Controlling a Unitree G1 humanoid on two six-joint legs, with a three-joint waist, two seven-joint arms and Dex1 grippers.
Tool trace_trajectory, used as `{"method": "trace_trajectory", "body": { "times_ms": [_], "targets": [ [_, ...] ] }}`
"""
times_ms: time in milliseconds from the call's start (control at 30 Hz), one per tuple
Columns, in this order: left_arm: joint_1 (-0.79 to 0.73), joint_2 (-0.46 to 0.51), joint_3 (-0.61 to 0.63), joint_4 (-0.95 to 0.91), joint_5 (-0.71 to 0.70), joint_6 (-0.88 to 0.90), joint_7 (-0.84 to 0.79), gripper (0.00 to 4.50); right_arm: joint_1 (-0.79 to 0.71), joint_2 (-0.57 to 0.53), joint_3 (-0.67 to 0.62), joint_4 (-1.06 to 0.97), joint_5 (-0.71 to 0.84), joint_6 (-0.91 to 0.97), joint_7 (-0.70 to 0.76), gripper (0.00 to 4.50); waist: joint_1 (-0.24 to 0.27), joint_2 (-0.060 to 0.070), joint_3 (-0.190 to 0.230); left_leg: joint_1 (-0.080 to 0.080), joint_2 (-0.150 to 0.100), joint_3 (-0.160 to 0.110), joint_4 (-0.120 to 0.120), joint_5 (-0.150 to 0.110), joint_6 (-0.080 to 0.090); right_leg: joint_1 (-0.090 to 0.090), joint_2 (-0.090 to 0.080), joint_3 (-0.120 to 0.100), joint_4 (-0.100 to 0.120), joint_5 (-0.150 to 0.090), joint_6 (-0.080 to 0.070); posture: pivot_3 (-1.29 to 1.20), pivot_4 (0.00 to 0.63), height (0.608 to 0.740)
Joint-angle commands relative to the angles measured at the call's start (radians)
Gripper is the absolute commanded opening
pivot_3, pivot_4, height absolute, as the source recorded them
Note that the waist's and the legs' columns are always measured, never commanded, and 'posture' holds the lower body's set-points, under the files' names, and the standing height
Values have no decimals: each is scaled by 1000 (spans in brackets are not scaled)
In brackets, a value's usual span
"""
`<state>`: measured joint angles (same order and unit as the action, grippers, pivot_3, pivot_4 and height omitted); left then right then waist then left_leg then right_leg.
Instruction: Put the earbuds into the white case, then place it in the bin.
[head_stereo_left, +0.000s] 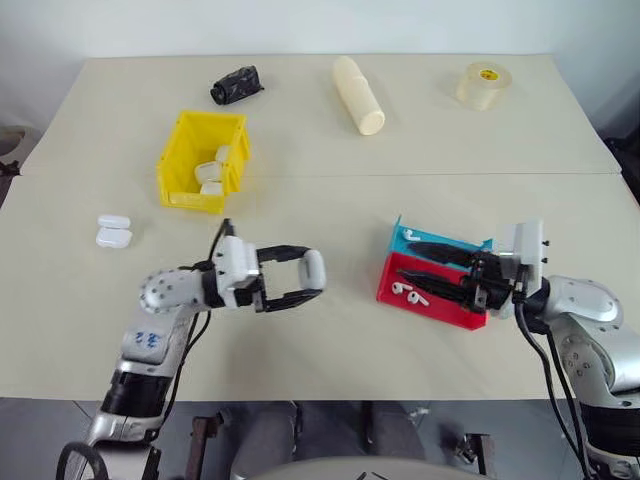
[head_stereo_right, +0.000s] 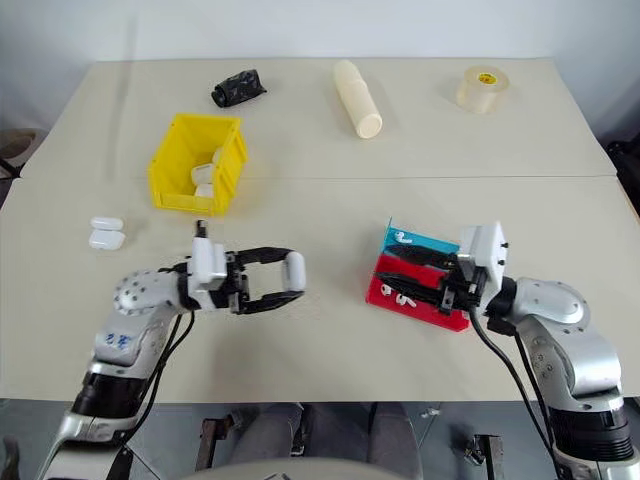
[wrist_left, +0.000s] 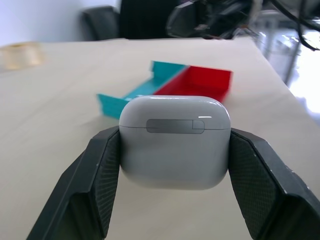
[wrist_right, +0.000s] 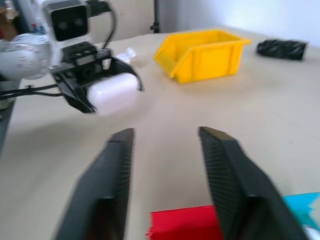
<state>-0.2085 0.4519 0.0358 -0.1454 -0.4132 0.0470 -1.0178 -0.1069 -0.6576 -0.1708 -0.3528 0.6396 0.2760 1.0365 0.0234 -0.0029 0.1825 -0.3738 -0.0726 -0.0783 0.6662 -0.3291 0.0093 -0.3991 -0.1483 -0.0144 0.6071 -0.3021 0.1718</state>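
My left gripper is shut on the white case, held above the table with its lid closed; the case sits squarely between both pads. The case faces my right gripper from across the table. My right gripper is open with nothing between its fingers, hovering over the red tray. Two earbuds lie in that tray beside the lower finger. The yellow bin stands farther back on the left, with white cases inside.
A blue tray adjoins the red one. One more white case lies open near the left table edge. At the back lie a black bundle, a cream cylinder and a tape roll.
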Motion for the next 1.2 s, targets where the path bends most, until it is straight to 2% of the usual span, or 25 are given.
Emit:
{"method": "trace_trajectory", "body": {
  "times_ms": [33, 133, 267, 400, 567, 767, 1000, 1167, 1200],
  "targets": [
    [89, -1, 120, -67, -59, 18, 103, 2798, 40, 10, -38, -38, -8, -72, 9, 3508, 0, 0, 0, 0, 0, 0, 0, 0, 0, 0, 0, 0, 0, 0, 0, 0, 150, 740],
    [129, -61, 215, -81, -99, 54, 260, 2798, 79, 34, -41, -33, -14, -142, 21, 4470, 3, 0, 0, 1, 0, 0, 0, 0, 0, 0, 0, 0, 0, 0, 0, 0, 150, 740],
    [134, -118, 285, -92, -123, 105, 417, 2798, 115, 40, -57, 18, -32, -205, 43, 4470, 3, 0, 0, 3, -1, 0, 0, 0, 0, 3, 0, 0, -2, 0, 0, 0, 150, 740],
    [69, -153, 336, -58, -110, 140, 590, 2798, 161, 32, -95, 68, -4, -193, 55, 4470, 4, 0, 0, 3, 0, 0, 0, 0, 0, 3, 0, 0, -1, 0, 0, 0, 150, 740],
    [-50, -130, 342, -4, -85, 197, 681, 2798, 154, 53, -97, 89, -26, -234, 36, 4470, 2, 0, 0, 4, 0, 0, 0, 0, 0, 3, 0, 0, 0, 0, 0, 0, 150, 740],
    [-295, -61, 322, 247, 8, 171, 729, 2798, 139, 64, -73, 69, -36, -231, 13, 4470, 2, 0, 0, 4, -2, 0, 0, 0, -1, 3, 1, 0, 2, 0, 0, 0, 150, 740],
    [-560, 7, 249, 680, 129, 93, 686, 2798, 102, 85, -66, 25, -38, -234, -29, 4470, 1, -1, 0, 3, -3, 1, 0, 0, 0, 2, 1, 0, 2, 0, 0, 0, 150, 740],
    [-626, 14, 249, 797, 137, 79, 664, 4467, 97, 100, -54, -20, -37, -223, -69, 4500, -2, -1, 0, 3, -3, 1, 0, 0, -1, 0, 1, 0, 3, 0, 0, 0, 150, 740],
    [-629, 13, 247, 804, 134, 80, 650, 4467, 100, 102, -49, -28, -38, -220, -73, 4500, -2, -1, 0, 2, -3, 2, 0, 0, -1, 0, 1, -1, 3, 0, 0, 0, 150, 740]
  ]
}}
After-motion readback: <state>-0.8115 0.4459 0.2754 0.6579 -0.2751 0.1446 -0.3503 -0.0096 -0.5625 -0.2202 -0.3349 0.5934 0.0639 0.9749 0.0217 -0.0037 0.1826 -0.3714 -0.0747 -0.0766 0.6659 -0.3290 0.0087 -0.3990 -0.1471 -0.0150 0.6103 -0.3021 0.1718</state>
